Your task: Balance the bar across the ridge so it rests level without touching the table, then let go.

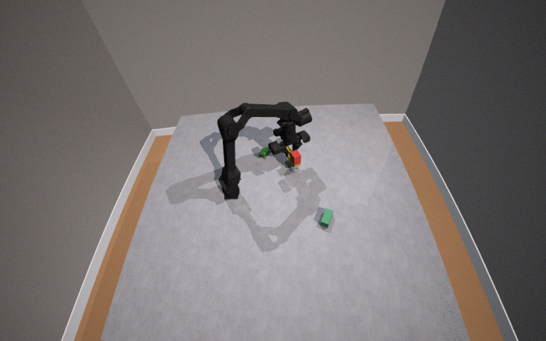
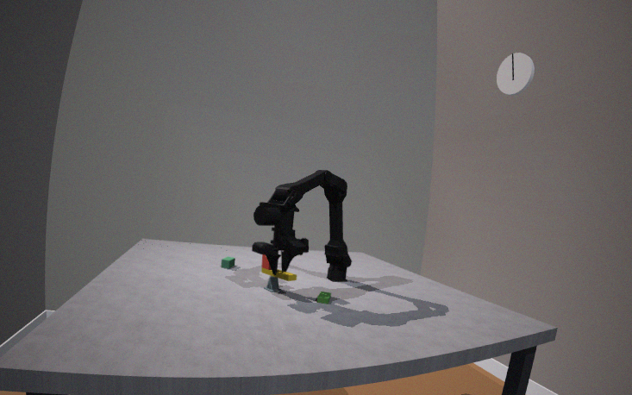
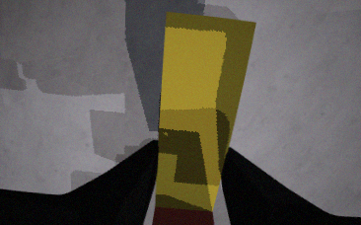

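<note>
The yellow bar [image 1: 289,154] [image 2: 288,277] [image 3: 193,69] carries a red block [image 1: 295,158] [image 2: 265,261] [image 3: 183,216] at one end. My gripper [image 2: 278,272] [image 3: 190,151] is shut on the bar, and its fingers press the bar's two long sides beside the red block. The bar looks close to level and is clear of the table. The small grey-blue ridge [image 1: 294,168] [image 2: 272,284] stands on the table right under the bar, toward the red block's end. The bar hides the ridge's top, and I cannot tell whether they touch. The ridge is hidden in the wrist view.
A bright green piece [image 1: 264,151] [image 2: 324,297] lies on the table [image 1: 266,288] [image 2: 160,334] near the ridge, on the side of the bar's bare end. A teal-green block [image 1: 326,217] [image 2: 228,262] lies farther away, on the red block's side. The arm's shadows cross the table.
</note>
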